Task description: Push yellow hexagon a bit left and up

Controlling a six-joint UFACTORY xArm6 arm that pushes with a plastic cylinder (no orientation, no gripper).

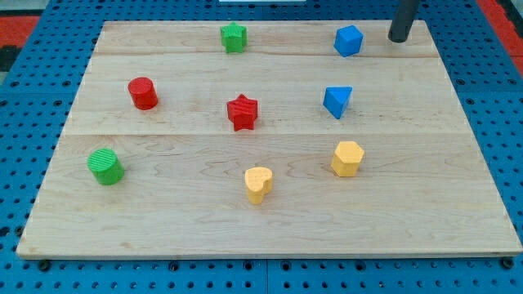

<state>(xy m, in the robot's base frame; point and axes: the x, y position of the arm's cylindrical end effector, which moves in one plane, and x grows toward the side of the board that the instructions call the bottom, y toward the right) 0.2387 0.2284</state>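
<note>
My tip (400, 37) is a bare rod end with no jaws to open or close, resting just right of the blue cube (348, 40). The yellow hexagon (347, 158) sits well below it, slightly toward the view's left, untouched.

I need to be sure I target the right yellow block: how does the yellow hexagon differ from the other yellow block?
The yellow hexagon has flat facets and a six-sided top; the yellow heart has a notched, rounded top. The hexagon lies further to the view's right and slightly higher, below the blue triangle; the heart lies below the red star. Both are yellow, upright, and far from my tip.
</note>
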